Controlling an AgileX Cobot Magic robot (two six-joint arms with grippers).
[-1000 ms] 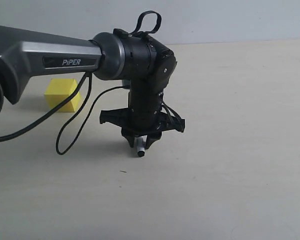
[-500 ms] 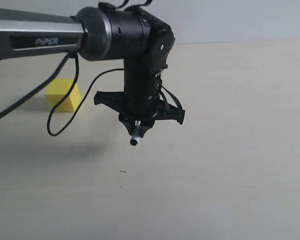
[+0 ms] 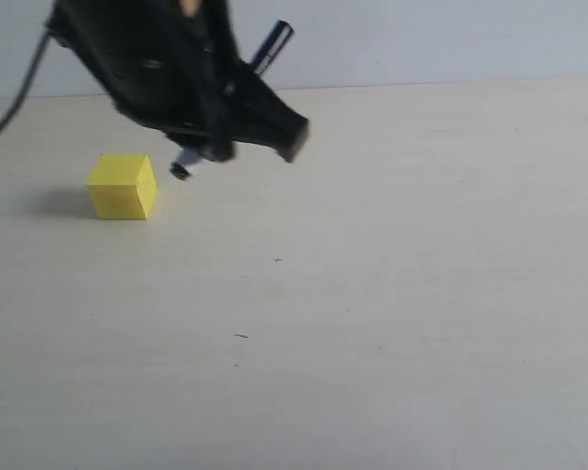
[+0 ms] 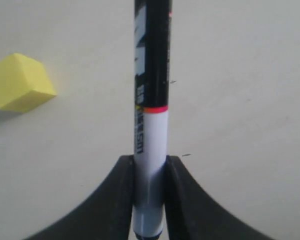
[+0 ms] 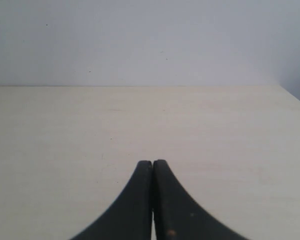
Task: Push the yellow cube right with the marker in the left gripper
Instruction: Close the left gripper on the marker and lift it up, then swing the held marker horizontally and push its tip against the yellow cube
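The yellow cube (image 3: 122,186) rests on the pale table at the left. My left gripper (image 3: 202,154), a blurred black claw, hangs tilted above and just right of it, shut on the marker (image 3: 181,169). The marker's lower tip hovers a short way right of the cube's top edge, apart from it; its other end pokes up past the claw. In the left wrist view the gripper (image 4: 150,161) pinches the marker (image 4: 151,100) on its white barrel, and the cube (image 4: 20,82) lies off to one side. My right gripper (image 5: 152,163) is shut on nothing and is out of the exterior view.
The pale table (image 3: 392,294) stretches right of the cube and toward the front, bare but for a few small dark specks (image 3: 241,336). A light wall (image 3: 451,39) runs behind it. The right wrist view shows the table's far edge (image 5: 140,86) against that wall.
The left arm has swung up and to the left, tilting the gripper. The marker's tip went from mid-table to just right of the cube. The cube has not moved.
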